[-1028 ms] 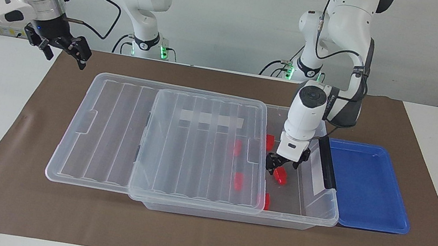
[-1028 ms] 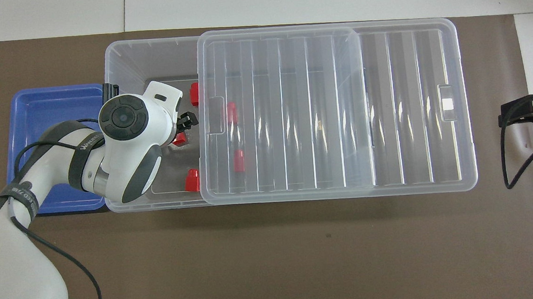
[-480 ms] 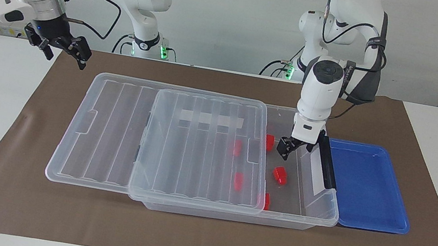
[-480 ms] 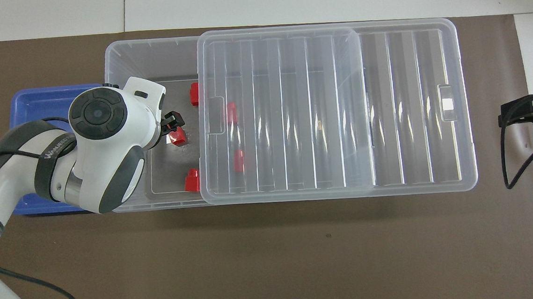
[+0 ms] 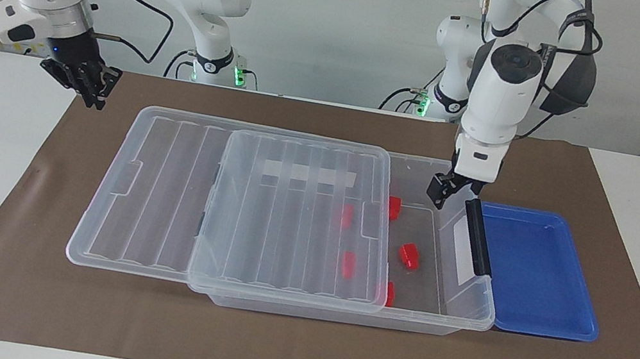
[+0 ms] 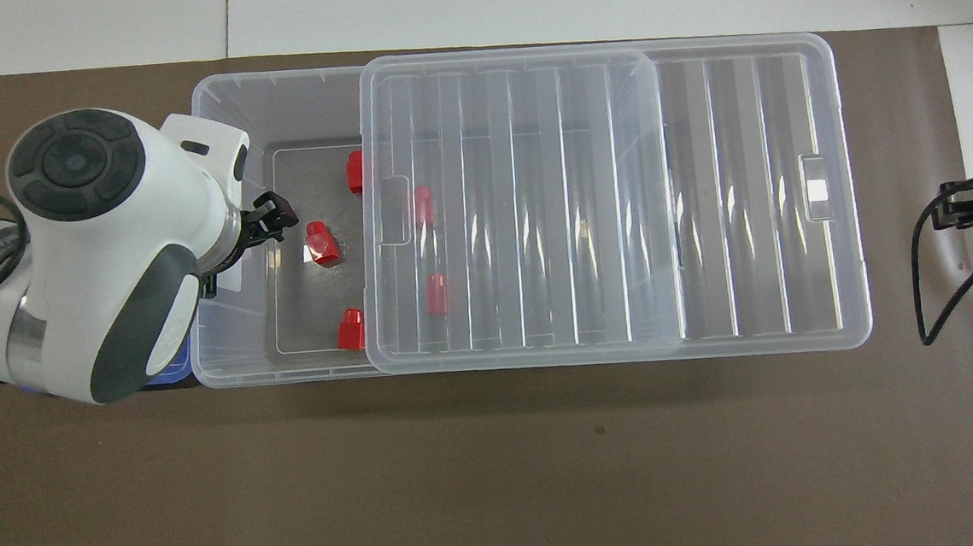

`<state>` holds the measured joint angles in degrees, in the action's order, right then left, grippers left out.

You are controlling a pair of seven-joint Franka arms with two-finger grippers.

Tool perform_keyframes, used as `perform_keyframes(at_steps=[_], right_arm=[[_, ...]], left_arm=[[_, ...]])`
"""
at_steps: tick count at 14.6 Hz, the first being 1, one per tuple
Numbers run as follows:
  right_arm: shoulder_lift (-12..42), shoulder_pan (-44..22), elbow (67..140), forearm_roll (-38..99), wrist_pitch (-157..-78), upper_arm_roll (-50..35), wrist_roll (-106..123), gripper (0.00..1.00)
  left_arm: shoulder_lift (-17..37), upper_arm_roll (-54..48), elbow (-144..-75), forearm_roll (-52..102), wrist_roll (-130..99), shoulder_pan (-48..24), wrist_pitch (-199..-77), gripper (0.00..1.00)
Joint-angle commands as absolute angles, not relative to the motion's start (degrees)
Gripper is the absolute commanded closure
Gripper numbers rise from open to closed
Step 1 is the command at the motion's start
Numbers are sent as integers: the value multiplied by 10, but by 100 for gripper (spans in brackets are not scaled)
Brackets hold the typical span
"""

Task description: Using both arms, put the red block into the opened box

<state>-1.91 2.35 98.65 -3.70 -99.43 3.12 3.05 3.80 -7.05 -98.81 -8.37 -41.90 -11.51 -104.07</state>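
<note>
The box (image 5: 472, 299) sits on the brown mat (image 5: 292, 344) on the desk, its ribbed lid (image 5: 293, 220) slid toward the right arm's end so that only the end by the black latch (image 5: 478, 235) is uncovered; the red block (image 5: 409, 255) lies on the box floor in that open part, beside two more red blocks at the lid's edge, with another two under the lid; the left pincer (image 5: 440, 190) hangs empty over the open end, fingers spread; the right pincer (image 5: 90, 82) waits over the mat's edge, closed on nothing; the blue tray (image 5: 538, 274) touches the box's latch end.
</note>
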Motion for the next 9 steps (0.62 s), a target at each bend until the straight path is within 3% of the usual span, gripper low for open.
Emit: perform_keyframes(at_steps=[1,5,9], right_arm=[[-35,51,1046,-30,-1070,27,97,100],[9,53,1064,-5,-1146,27,122,100],[53,49,1064,33,-1191,26,144,100]], left_arm=[[-11,-69,-991,-36,-259,-41,-994,0],[-39,-69,-992,-21,-74,44,-963,0],[-47,-69,-995,-21,-14,66,-952,0]])
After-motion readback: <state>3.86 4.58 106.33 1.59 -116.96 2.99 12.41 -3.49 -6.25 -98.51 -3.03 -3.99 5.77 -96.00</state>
